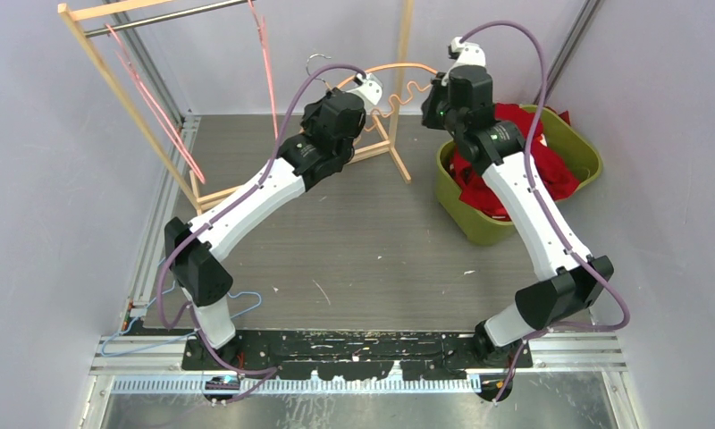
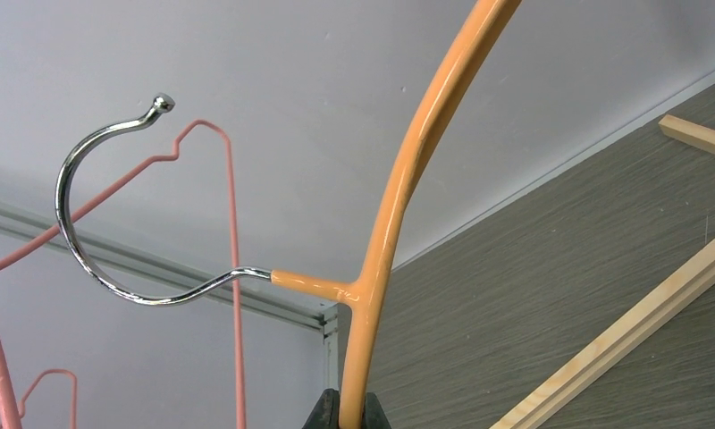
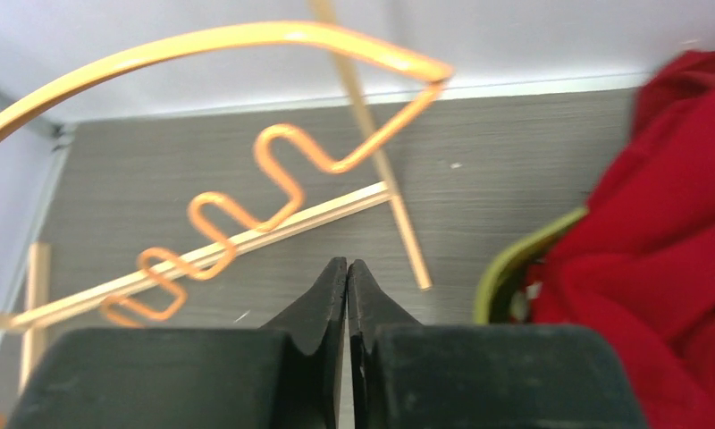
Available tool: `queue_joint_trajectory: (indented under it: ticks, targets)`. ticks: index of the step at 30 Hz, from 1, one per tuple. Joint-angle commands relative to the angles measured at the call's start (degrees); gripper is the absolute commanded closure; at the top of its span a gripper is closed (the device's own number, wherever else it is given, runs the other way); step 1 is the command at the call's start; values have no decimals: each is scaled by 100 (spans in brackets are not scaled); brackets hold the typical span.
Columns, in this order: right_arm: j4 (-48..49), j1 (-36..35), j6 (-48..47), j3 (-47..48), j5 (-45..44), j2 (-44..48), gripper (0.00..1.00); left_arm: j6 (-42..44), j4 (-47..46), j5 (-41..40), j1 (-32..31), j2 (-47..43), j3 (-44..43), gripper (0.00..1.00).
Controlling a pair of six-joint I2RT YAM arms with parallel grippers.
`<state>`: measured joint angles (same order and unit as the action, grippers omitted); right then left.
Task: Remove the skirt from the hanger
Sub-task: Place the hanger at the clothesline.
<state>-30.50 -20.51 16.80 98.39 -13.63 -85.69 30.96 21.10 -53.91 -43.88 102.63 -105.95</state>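
Note:
An orange hanger (image 1: 399,68) with a chrome hook (image 2: 90,206) is held up over the back of the table, and no cloth hangs on it. My left gripper (image 2: 354,413) is shut on the hanger's orange bar (image 2: 399,179), just below the joint where the hook stem meets it. The red skirt (image 1: 534,165) lies bunched in a green basket (image 1: 479,228) at the right. My right gripper (image 3: 347,265) is shut with nothing between its fingers. It hovers beside the hanger's wavy lower wire (image 3: 238,214), left of the skirt (image 3: 676,232).
A wooden rack (image 1: 113,80) with a metal rod stands at the back left and carries pink wire hangers (image 1: 153,103). Its wooden base slats (image 3: 247,237) lie on the table below the hanger. A blue hanger (image 1: 238,304) lies near the left arm's base. Grey walls close in on both sides.

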Motion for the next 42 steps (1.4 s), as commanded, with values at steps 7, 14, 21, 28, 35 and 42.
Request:
queue_joint_trajectory:
  ticks: [7,14,21,28,35,42]
  targets:
    - [264,-142,569,278,1306,-150,94,1,-424,3,9,-136,-321,100]
    - [343,-138,567,440,1351,-528,95,-127,-262,53,-64,-319,-179,100]
    - [306,-137,357,749,1130,-1078,94,-269,-109,162,-512,-746,82,100]
    - [150,-142,234,1143,923,-1432,94,-541,138,295,-1134,-1278,518,100]
    - [100,-142,139,1354,824,-1701,94,-1278,437,709,-1260,-1722,755,100]
    - [-109,-142,106,1421,762,-1600,95,-994,110,321,-944,-1571,712,100]
